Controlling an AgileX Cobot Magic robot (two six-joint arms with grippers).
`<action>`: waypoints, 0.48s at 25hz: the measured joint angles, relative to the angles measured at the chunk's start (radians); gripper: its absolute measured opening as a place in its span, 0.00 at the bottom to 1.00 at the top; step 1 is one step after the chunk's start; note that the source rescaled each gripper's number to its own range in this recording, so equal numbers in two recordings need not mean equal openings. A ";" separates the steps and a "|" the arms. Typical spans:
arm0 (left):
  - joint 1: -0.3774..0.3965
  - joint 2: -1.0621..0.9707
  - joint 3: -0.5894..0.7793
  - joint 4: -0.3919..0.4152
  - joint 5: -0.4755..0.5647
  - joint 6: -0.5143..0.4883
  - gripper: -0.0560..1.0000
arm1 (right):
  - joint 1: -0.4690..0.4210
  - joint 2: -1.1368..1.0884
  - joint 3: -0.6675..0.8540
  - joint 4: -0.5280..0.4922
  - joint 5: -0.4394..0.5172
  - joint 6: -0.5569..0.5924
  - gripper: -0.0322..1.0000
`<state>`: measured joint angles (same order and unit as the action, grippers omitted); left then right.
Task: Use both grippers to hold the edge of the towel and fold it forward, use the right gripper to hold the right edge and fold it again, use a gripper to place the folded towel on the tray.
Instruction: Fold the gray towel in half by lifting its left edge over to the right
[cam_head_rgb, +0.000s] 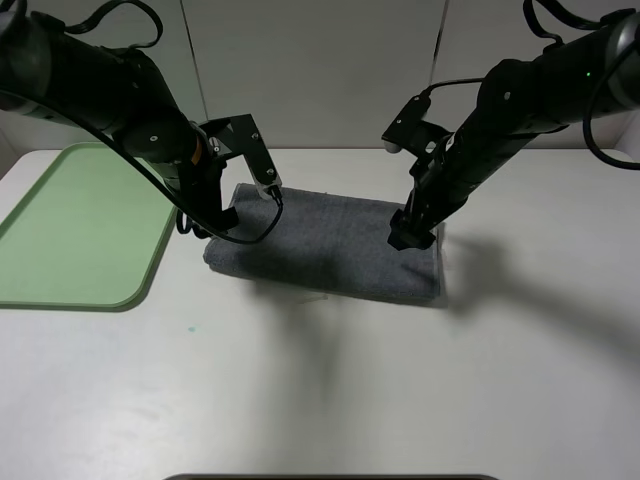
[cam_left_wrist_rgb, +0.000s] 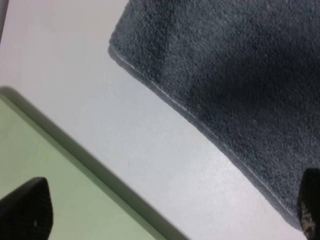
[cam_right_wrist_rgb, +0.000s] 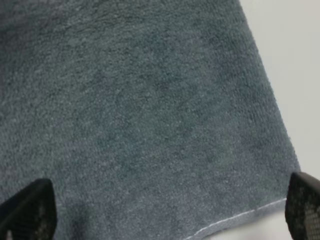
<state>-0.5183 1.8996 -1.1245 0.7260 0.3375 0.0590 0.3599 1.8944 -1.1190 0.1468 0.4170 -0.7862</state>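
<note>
Table (cam_head_rgb: 320, 400): overhead shows tray (cam_head_rgb: 80, 230); right wrist, towel (cam_right_wrist_rgb: 150, 125).

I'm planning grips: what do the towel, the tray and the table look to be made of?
The towel looks like dark grey terry cloth: fuzzy pile, pale stitched hem. The tray seems smooth pale green plastic, with a moulded rounded rim. The table is white, smooth and matte; its material is unclear.

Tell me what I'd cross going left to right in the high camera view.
Tray → left claw → right claw. The towel spans beneath both claws, so I leave it unplaced.
</note>
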 joint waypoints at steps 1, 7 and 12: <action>0.000 0.000 0.000 0.000 -0.001 0.000 0.99 | 0.000 0.000 0.000 0.000 0.000 0.012 1.00; 0.000 0.000 0.000 0.000 -0.002 0.000 0.99 | 0.000 -0.001 0.000 0.000 0.002 0.142 1.00; 0.000 0.000 0.000 0.000 -0.002 -0.005 0.99 | 0.000 -0.026 0.000 0.000 0.009 0.307 1.00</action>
<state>-0.5183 1.8996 -1.1245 0.7260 0.3356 0.0538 0.3599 1.8682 -1.1190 0.1468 0.4256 -0.4790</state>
